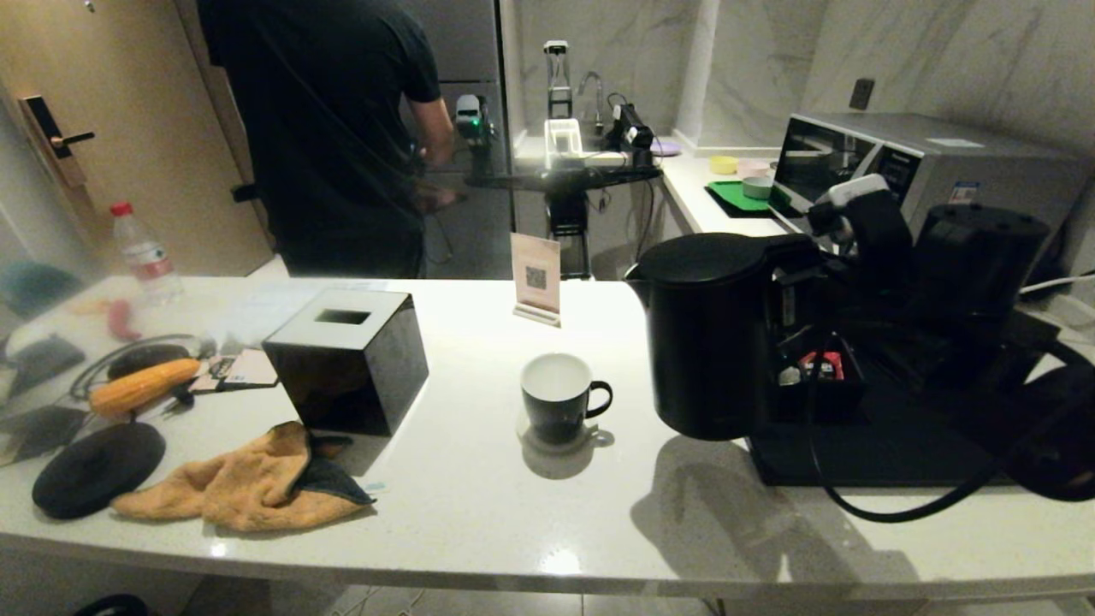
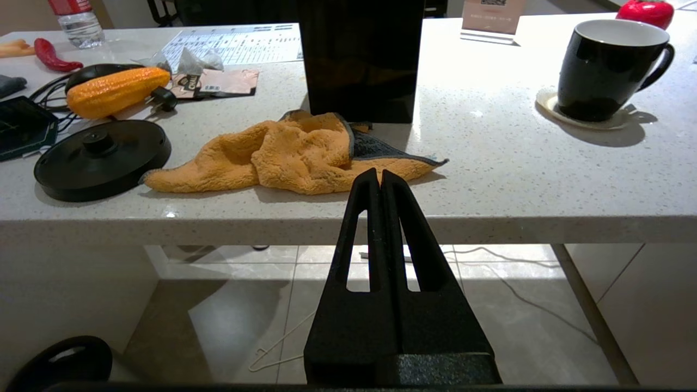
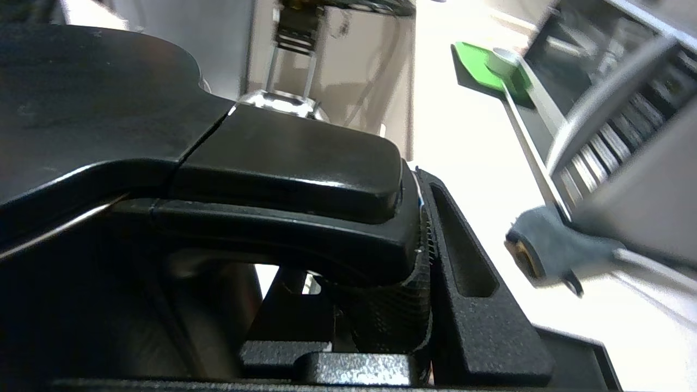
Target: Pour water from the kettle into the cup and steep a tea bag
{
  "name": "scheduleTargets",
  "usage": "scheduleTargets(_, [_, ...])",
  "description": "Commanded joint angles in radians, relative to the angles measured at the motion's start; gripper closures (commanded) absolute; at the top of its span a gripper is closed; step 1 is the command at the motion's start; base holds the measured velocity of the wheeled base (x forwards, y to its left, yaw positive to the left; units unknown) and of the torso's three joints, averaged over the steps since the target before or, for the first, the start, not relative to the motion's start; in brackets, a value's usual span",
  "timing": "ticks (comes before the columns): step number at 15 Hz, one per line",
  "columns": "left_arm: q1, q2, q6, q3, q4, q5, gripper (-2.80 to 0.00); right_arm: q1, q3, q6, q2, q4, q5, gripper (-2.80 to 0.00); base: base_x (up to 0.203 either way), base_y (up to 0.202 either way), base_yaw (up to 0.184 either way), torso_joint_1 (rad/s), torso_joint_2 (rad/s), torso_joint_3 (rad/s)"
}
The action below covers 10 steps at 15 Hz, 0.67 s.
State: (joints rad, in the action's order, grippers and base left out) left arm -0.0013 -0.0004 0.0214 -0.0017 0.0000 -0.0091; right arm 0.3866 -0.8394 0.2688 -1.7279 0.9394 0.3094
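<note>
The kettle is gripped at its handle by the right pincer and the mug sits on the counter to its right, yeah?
Not quite: in the head view the mug stands on the counter to the left of the kettle, not to its right. The rest holds: the right wrist view shows the right pincer closed on the kettle's handle.

right gripper point(image 3: 381, 261) clamped, left gripper point(image 2: 380, 179) closed

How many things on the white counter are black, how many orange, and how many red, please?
Black: at least 5, the cup, tissue box, round kettle base, tray, dark thing behind the corn cob.
Orange: 2, the corn cob, cloth.
Red: at least 2, the chilli, round thing beyond the cup.
Total: at least 9
</note>
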Motion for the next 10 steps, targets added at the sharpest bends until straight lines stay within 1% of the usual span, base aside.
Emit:
scheduleTargets(1, [0.000,0.000,0.000,0.000,0.000,0.000,0.00,0.023,-0.020,0.026,-0.034,0.007,0.003,0.00,0.000,0.000,0.000,0.000,0.00,0.000])
scheduleTargets(4, [0.000,0.000,0.000,0.000,0.000,0.000,0.00,0.036,-0.030,0.049,-0.050,0.007,0.005,0.00,0.000,0.000,0.000,0.000,0.00,0.000])
scheduleTargets(8, [0.000,0.000,0.000,0.000,0.000,0.000,0.00,0.043,-0.033,0.058,-0.061,0.006,0.012,0.00,0.000,0.000,0.000,0.000,0.00,0.000])
scheduleTargets(10, [0.000,0.000,0.000,0.000,0.000,0.000,0.00,0.050,-0.035,0.074,-0.064,0.006,0.033,0.00,0.000,0.000,0.000,0.000,0.00,0.000])
